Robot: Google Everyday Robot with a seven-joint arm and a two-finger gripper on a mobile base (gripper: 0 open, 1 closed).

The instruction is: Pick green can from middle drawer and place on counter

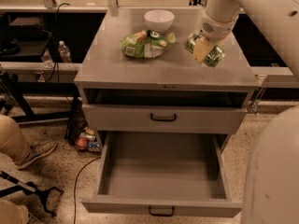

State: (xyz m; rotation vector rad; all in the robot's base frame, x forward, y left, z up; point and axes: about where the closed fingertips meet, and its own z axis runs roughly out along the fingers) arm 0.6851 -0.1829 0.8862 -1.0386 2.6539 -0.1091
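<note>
- Camera view, nearest part: the middle drawer [161,174] stands pulled fully out at the bottom of the cabinet. Its grey floor is bare, and a small black loop handle [161,212] sits on its front edge.
- At the left edge, a person's tan trouser leg and a shoe [36,152] rest on the speckled floor. Some small cans or bottles [85,140] lie by the cabinet's foot.
- Above the open drawer, the upper drawer front [163,118] is shut, with a dark open slot just over it.
- On the counter [140,71], a light-green snack bag [144,45] lies near the middle.
- To the right of the bag, the claw [203,50] is closed around the green can [216,56], which is tilted on its side over the counter's right part. A pale finger [201,49] crosses the can's middle. The can hangs clear of the surface.
- Farther back, a white bowl [159,20] stands upright behind the bag.
- The white arm [224,8] reaches in from the upper right.
</note>
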